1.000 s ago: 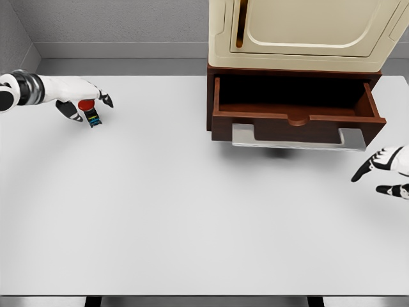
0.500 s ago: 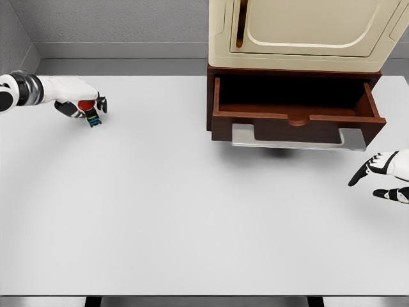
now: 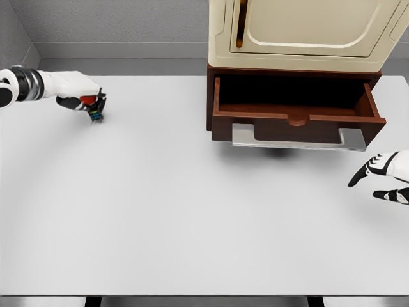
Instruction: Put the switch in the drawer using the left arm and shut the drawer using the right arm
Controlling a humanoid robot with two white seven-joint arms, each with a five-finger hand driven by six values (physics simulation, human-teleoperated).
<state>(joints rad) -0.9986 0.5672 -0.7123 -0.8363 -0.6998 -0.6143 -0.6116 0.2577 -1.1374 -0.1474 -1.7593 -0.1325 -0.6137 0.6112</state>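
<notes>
Fingers have curled since earlier: left hand (image 3: pixel 80 96) now clasps switch (image 3: pixel 94 110), far left on table (image 3: pixel 192 211); open drawer (image 3: pixel 297 109) lies well right.

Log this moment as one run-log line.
left hand: closed on switch, far left of table | drawer: open, empty | right hand: open, idle below drawer

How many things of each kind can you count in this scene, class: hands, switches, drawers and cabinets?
Hands: 2, the left hand and the right hand
Switches: 1, the switch in the left hand's fingers
Drawers: 1, the drawer, open
Cabinets: 1, the cabinet
Total: 5
</notes>
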